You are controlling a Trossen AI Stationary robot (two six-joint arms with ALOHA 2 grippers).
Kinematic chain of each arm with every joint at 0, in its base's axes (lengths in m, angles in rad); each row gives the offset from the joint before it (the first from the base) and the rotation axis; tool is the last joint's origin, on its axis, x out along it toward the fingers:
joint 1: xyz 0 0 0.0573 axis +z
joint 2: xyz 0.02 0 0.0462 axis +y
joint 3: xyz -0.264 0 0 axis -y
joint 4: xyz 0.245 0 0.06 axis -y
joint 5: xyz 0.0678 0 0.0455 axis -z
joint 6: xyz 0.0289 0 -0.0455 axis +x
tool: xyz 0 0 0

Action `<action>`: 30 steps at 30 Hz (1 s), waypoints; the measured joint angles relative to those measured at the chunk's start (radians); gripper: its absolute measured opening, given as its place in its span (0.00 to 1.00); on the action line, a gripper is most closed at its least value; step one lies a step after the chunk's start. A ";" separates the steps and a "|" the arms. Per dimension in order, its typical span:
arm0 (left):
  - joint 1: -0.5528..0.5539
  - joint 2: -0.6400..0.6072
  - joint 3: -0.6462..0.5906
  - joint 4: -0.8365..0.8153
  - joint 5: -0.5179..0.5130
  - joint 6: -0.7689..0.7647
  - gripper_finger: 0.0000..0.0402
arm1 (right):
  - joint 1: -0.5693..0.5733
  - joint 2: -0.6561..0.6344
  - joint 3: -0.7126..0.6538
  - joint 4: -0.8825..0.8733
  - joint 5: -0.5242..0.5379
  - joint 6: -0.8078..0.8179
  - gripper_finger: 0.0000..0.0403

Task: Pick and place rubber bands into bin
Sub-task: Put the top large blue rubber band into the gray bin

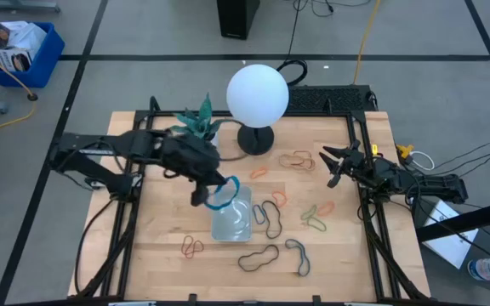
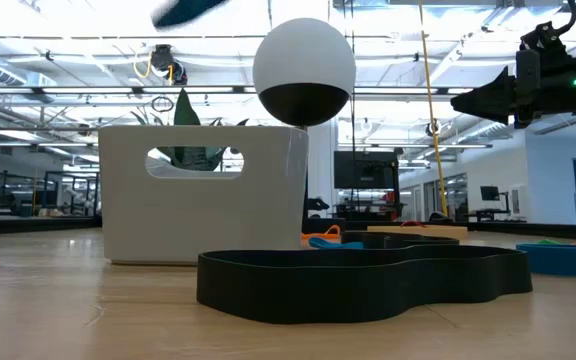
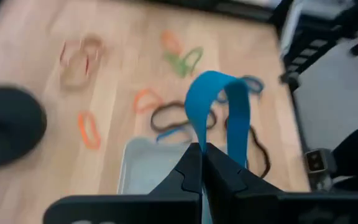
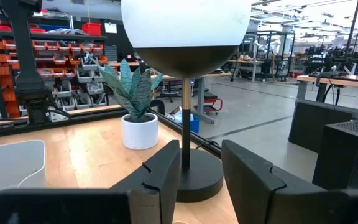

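Rubber, thin and floppy: blue rubber band, wide flat loop, currently pinched at its lower end between the pressed-together fingers of the left gripper. It hangs as an open loop over the far-left corner of the bin; seen from the left wrist, the loop stands up past the fingertips with the white bin just beyond.

Bin: small opaque white bin on the wooden table, between the two arms, in front of the white globe lamp. Whether it already holds bands cannot be told.

Remaining stock, loose on the table: black rubber bands near the front edge and beside the bin; orange bands at front left and near the lamp base; green band and further orange ones to the right of the bin.

Right gripper: fingers spread, holding nothing, hovering above the table's right side near the bands by the lamp.

Handling notes, as judgement: very light, soft, no stiffness; sags and swings when lifted, may cling to a fingertip on release. Lies nearly flat, so best taken by pinching a single strand where the loop bows clear of its neighbours. Not fragile.
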 joint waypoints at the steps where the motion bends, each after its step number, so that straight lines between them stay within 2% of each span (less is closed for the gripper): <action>1: -0.008 0.022 0.005 -0.004 -0.016 -0.023 0.02 | 0.000 0.000 0.000 0.000 0.000 0.000 0.28; 12: -0.042 0.276 0.006 -0.110 -0.063 -0.189 0.03 | 0.000 0.000 0.000 -0.002 -0.001 0.003 0.28; 21: -0.048 0.433 0.006 -0.094 -0.022 -0.187 0.03 | 0.000 0.001 0.000 -0.003 -0.004 0.004 0.28; 24: -0.048 0.466 0.006 -0.094 -0.021 -0.154 0.01 | 0.000 0.001 0.000 -0.003 -0.005 0.004 0.28; 30: -0.048 0.520 0.006 -0.088 -0.024 -0.135 0.04 | 0.000 0.001 0.000 -0.003 -0.005 0.004 0.28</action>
